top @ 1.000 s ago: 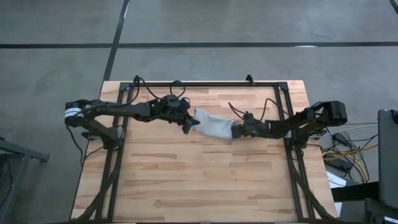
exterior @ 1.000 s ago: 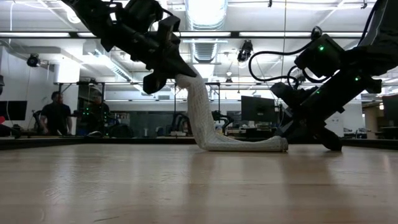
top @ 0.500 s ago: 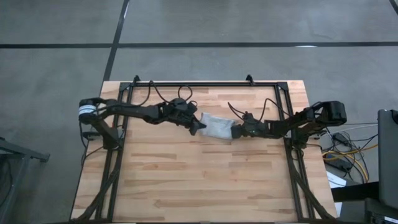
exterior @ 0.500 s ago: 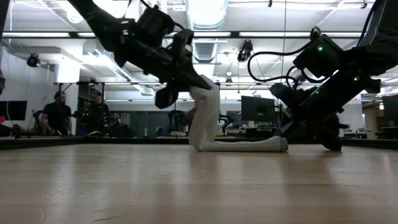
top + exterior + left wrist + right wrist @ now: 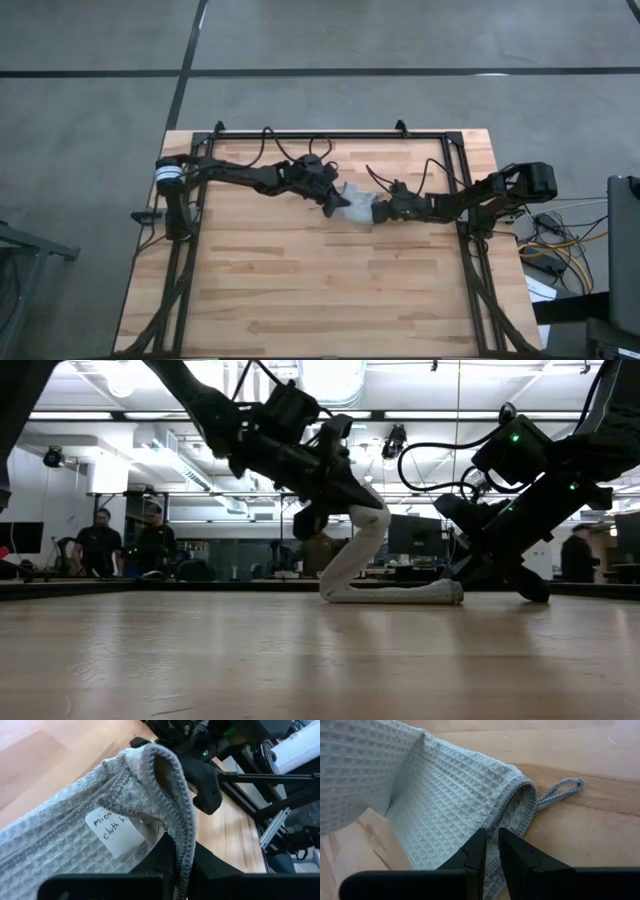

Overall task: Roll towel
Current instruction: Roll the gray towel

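Near the middle of the table, toward its far side, the towel is caught between both arms. The left gripper is clenched on one end, holding it up in the air and arched over toward the other end, as the low view shows. The right gripper is clamped on the opposite end, pinning it down on the wood. A white tag with handwriting shows on the raised part, and a hanging loop lies flat beside the pinned corner.

This looks like the folding-over stage, with no real roll formed. Next the lifted end likely has to come down onto the flat part without the two grippers colliding; they are already near each other. Bare wood lies open on the near side, while the black frame borders the far edge
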